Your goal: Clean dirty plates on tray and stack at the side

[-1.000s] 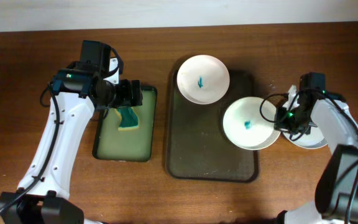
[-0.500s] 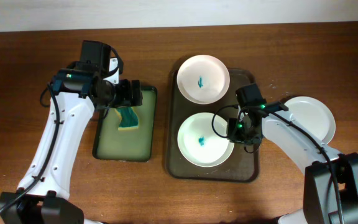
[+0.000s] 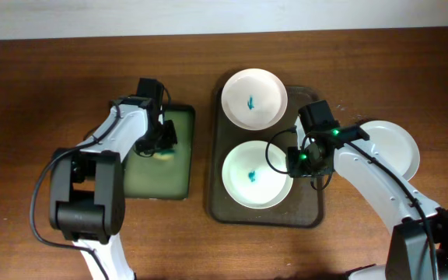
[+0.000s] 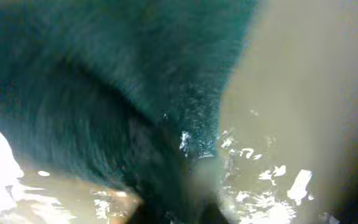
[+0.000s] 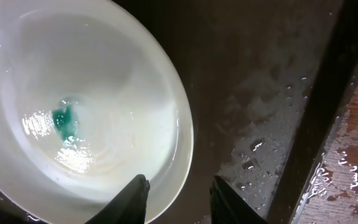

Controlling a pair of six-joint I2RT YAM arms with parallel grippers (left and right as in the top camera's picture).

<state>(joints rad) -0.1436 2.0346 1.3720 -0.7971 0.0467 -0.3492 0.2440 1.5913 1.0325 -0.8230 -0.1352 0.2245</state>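
Plate (image 3: pixel 251 175) rim lies between spread fingers of right tool (image 5: pixel 179 182); left tool (image 3: pixel 164 141), down in basin (image 3: pixel 154 176), grip cannot be told.

plate (image 3: pixel 257 174): glossy, smooth | tray (image 3: pixel 263 214): matt (wet film) | table (image 3: pixel 37 62): polished wood

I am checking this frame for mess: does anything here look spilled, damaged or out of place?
Water drops lie on the bare tray and on the wooden table beside its edge. The near plate and the far plate on the tray each carry a teal smear, the expected dirt. Nothing looks broken.
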